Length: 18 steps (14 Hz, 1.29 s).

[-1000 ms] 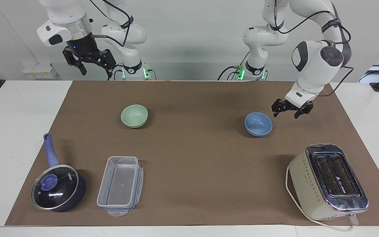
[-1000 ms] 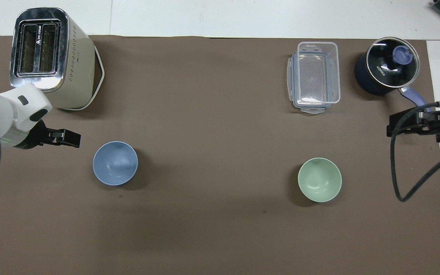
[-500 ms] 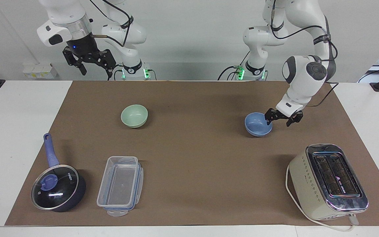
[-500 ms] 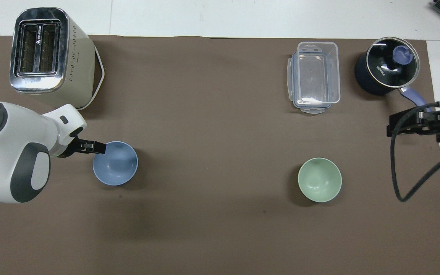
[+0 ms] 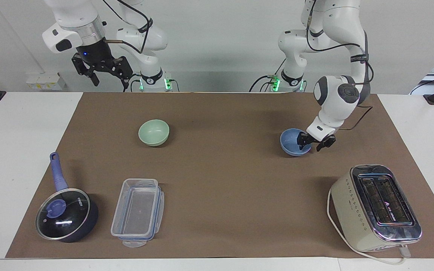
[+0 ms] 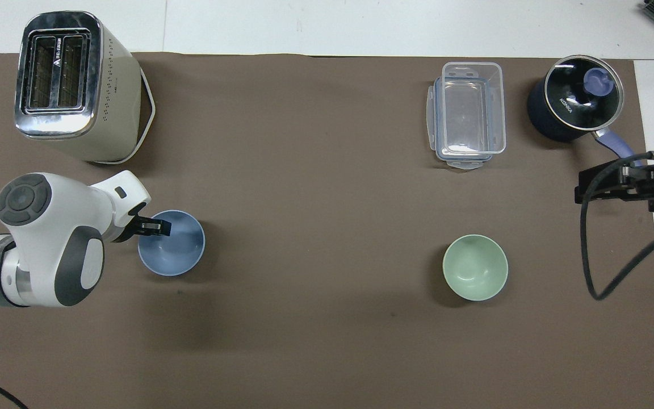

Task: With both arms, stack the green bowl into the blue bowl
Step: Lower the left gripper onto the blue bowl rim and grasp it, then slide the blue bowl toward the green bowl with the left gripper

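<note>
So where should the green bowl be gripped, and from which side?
Grip the green bowl by its rim wall, one finger inside and one outside, coming down from above: it sits upright, mouth open. The right gripper waits above the table edge at that end.

Robotics lab bench, not a real kitchen: two white Franka arms [image 5: 337, 101] are bolted at the edge of a plain white table [image 5: 13, 150] covered by a brown paper mat [image 5: 217, 180], bare grey-white wall, loose black cabling, green status LEDs at the arm bases. Kitchenware is just staged props: toaster [image 5: 375, 207], lidded saucepan [image 5: 66, 214], clear food container [image 5: 138, 212]. A wall socket strip [image 5: 45, 81] sits past the table edge.
</note>
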Available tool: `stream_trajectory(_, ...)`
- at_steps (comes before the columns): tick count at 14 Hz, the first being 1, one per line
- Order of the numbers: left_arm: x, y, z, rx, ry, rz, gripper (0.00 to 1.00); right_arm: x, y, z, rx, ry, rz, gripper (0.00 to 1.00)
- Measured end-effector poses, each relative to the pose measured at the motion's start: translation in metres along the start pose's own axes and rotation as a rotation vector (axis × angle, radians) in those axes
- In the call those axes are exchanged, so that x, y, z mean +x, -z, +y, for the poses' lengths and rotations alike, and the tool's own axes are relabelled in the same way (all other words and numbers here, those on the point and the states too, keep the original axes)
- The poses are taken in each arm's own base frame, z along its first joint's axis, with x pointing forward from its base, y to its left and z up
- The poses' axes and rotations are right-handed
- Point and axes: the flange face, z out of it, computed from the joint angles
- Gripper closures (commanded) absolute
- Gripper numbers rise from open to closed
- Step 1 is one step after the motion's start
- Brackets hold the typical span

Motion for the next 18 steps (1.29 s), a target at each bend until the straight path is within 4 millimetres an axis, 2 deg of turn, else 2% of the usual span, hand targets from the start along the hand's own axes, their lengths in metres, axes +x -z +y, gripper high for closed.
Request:
stream_trajectory(4,0.0,0.001,0.001,0.0,-0.003,0.002,1.0,0.0,0.0,0.0,0.0,0.0,0.0,0.0)
stream_trajectory(11,0.005,0.016,0.002,-0.003,-0.003,0.029,1.0,0.0,0.0,0.0,0.0,0.0,0.0,0.0)
stream_trajectory(13,0.011,0.031,0.002,-0.004,-0.004,0.022,1.0,0.0,0.0,0.0,0.0,0.0,0.0,0.0)
stream_trajectory(18,0.024,0.109,0.007,-0.023,-0.013,-0.001,1.0,0.0,0.0,0.0,0.0,0.0,0.001,0.0)
